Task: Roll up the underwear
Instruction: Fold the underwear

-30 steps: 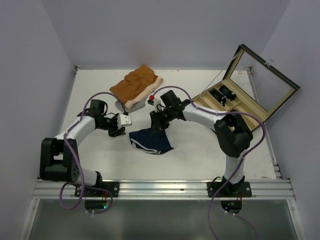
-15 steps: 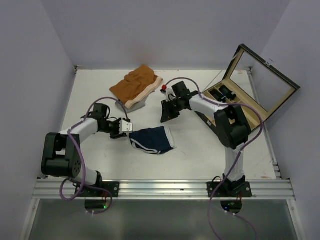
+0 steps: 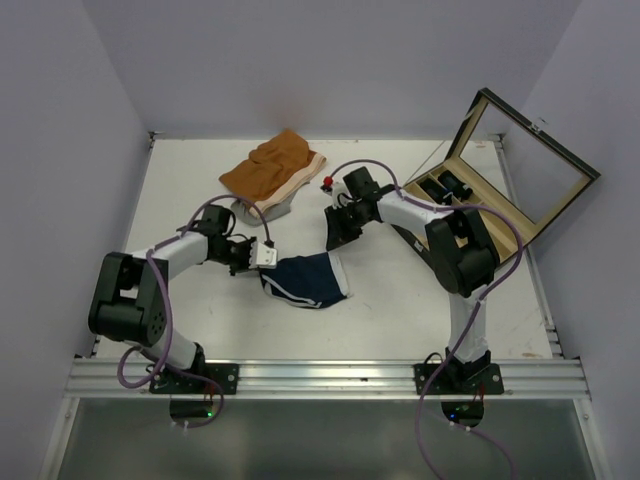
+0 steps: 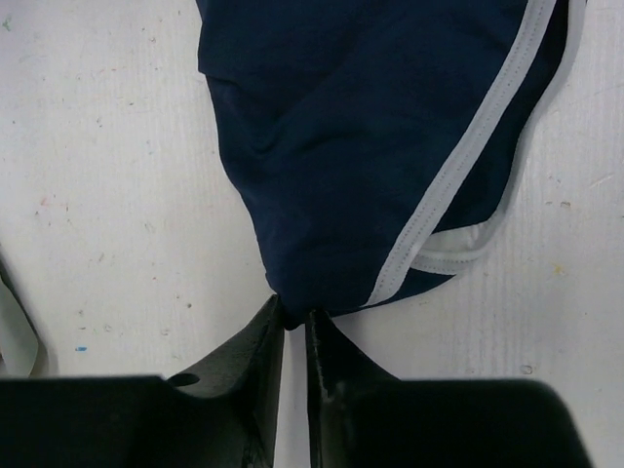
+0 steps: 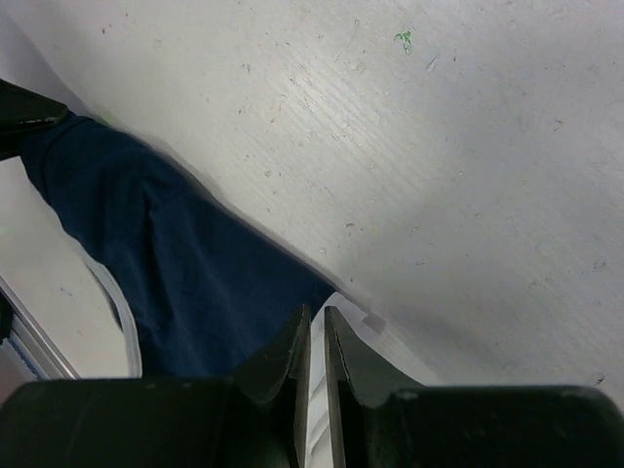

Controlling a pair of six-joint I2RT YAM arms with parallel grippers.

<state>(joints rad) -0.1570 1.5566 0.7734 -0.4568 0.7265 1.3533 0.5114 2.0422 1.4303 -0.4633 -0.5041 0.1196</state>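
The left end effector (image 4: 294,320) is clamped on the tip of the small navy-blue fabric briefs (image 4: 361,146), which lie flat ahead of it on the white bench (image 4: 107,195), while the right end effector (image 5: 317,327), fingers together, seems empty beside their opposite corner.

No words, labels, brand marks or numbers can be read in any view; the underwear (image 4: 341,146) shows only plain white trim; the tabletop (image 3: 420,300) bears only stray specks.
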